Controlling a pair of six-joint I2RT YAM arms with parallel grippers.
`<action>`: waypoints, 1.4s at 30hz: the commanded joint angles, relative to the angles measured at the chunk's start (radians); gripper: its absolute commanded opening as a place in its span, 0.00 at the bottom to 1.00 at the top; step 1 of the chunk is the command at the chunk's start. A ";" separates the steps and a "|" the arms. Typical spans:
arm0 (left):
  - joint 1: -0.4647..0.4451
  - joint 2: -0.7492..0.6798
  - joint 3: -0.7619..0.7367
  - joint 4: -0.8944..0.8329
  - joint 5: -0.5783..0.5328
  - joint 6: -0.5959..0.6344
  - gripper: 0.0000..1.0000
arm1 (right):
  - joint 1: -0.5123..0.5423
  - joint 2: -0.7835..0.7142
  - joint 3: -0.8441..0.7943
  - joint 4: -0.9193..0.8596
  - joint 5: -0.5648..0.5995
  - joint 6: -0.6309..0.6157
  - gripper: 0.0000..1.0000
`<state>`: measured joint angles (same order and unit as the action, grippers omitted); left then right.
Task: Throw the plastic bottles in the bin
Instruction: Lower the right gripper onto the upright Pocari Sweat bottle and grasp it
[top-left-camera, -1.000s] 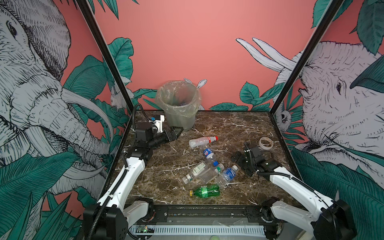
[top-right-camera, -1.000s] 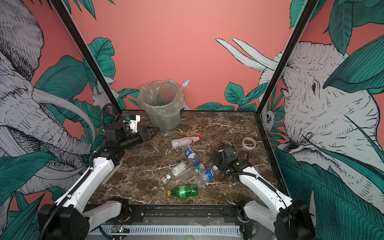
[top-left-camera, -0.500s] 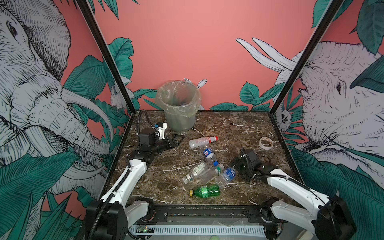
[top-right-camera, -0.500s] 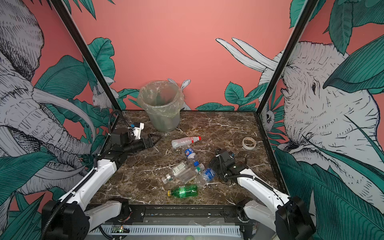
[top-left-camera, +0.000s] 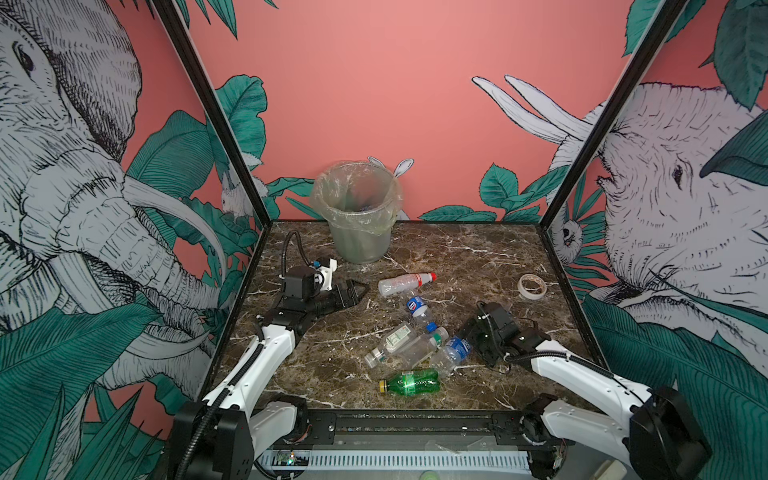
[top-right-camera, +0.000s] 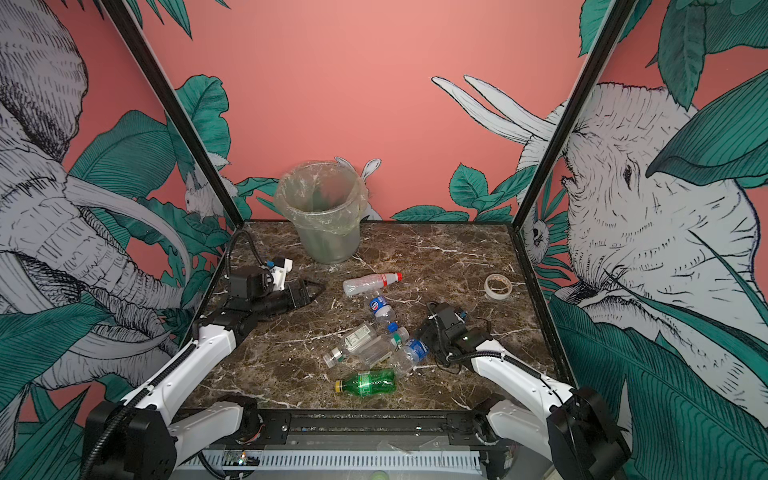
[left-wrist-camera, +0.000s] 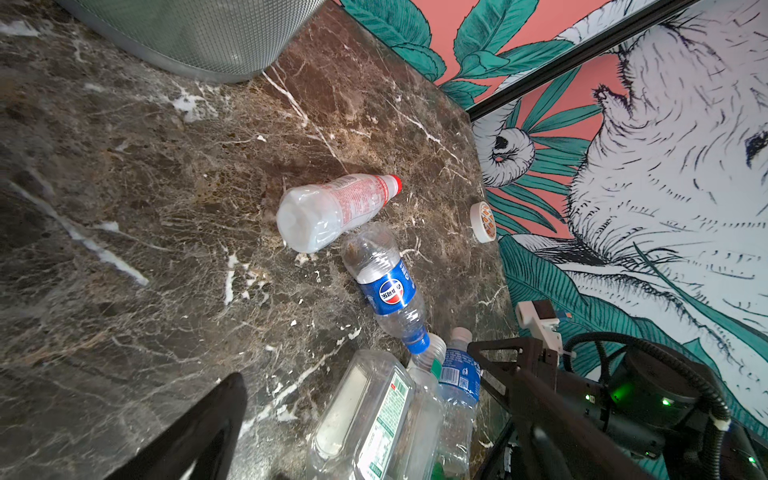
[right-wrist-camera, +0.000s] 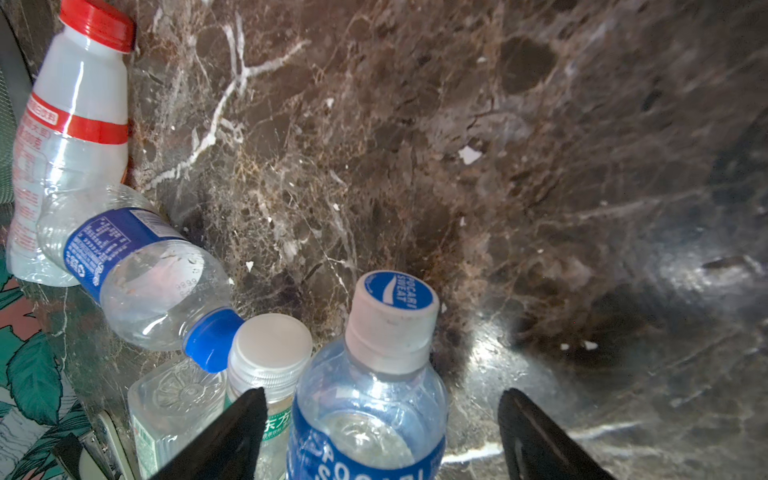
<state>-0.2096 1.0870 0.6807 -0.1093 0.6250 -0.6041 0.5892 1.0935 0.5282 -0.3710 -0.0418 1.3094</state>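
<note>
Pickup looks like the step: the right pincer (right-wrist-camera: 381, 395) sits open around the blue-label bottle (top-left-camera: 458, 347) lying on the bench (top-left-camera: 457, 257), so next it likely must squeeze and carry it to the bin (top-left-camera: 361, 245); the left pincer (top-left-camera: 358, 292) is wide and empty.

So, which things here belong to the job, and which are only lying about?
For the job: bin; red-capped bottle; Pepsi bottle; square clear bottle; white-capped bottle; Pocari Sweat bottle; green bottle.
Lying about: tape ring.
</note>
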 joint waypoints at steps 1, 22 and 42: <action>-0.009 -0.020 -0.020 -0.031 -0.015 0.030 1.00 | 0.012 0.016 -0.011 0.041 0.004 0.038 0.86; -0.013 0.023 0.019 -0.170 -0.080 0.149 1.00 | 0.039 0.091 -0.021 0.098 -0.005 0.087 0.73; -0.013 0.040 0.022 -0.163 -0.087 0.129 0.99 | 0.040 0.042 -0.017 0.063 0.045 0.096 0.62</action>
<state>-0.2176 1.1297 0.6743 -0.2573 0.5411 -0.4782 0.6220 1.1690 0.5011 -0.2752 -0.0448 1.3808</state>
